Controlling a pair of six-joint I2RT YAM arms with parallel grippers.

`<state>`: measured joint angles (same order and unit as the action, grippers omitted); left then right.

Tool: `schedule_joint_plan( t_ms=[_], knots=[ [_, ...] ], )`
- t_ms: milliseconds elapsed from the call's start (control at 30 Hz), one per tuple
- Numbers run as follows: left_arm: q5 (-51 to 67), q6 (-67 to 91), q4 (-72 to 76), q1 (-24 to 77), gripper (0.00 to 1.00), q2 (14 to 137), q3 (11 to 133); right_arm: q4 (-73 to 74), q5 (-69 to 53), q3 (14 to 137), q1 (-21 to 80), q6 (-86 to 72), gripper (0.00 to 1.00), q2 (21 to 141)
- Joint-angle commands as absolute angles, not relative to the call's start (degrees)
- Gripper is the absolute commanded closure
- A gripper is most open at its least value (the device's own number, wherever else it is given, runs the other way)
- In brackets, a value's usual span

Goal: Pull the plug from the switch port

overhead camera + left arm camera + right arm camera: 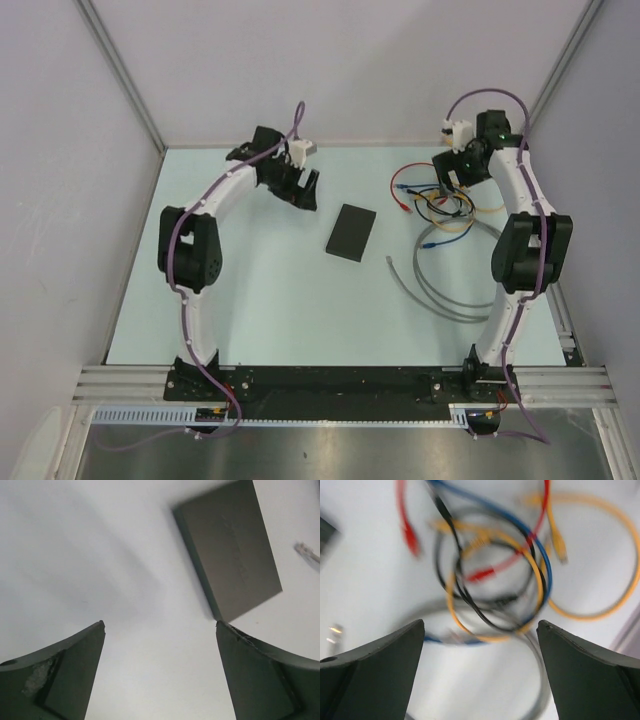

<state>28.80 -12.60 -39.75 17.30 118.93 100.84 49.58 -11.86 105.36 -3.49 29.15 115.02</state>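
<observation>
Two left fingers point(65, 675) stand spread wide, released, with nothing held between them. In the left wrist view the switch point(230, 550) lies flat on the pale bench point(250, 300) at about 1 o'clock from the gap, apart from both tips. The right fingers point(375, 670) are equally wide and empty. They hang over a loose tangle of patch cables point(495, 575) in yellow, blue, black and red, touching none of them.

From above, the switch sits near the middle of the bench, with the left fingers at its 10 o'clock and the right fingers at its 2 o'clock, well apart. The coloured tangle also lies toward 2 o'clock. A grey cable point(440, 295) curves across the bench at the switch's 4 o'clock. Its near end, which I take to be the plug point(390, 260), rests close to the switch but clearly not touching it.

No cable reaches any edge of the switch that shows, though the sockets themselves are too small to make out. The plug therefore looks already out of its port and let go, so the task appears finished. At most, drawing the arms clear remains.
</observation>
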Motion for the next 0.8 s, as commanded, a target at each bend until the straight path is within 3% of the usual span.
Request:
schedule_joint_plan(
  t_ms=[0,200,533,767],
  knots=[
    [20.92,-12.21,-45.41,15.30,0.00,117.06,112.74,48.07,-17.37,117.80,1.67,16.01,0.00,114.60],
    [17.58,-10.81,-47.20,11.08,0.00,119.36,119.97,44.47,-14.07,123.05,3.07,4.48,0.00,118.91],
    [16.87,-10.55,-45.18,6.42,0.00,115.23,105.93,42.28,-8.79,115.59,5.97,5.19,0.00,117.07],
    [17.40,-9.84,-44.65,5.54,0.00,114.70,104.85,41.57,-7.47,112.77,6.24,5.36,0.00,116.37]
  ],
)
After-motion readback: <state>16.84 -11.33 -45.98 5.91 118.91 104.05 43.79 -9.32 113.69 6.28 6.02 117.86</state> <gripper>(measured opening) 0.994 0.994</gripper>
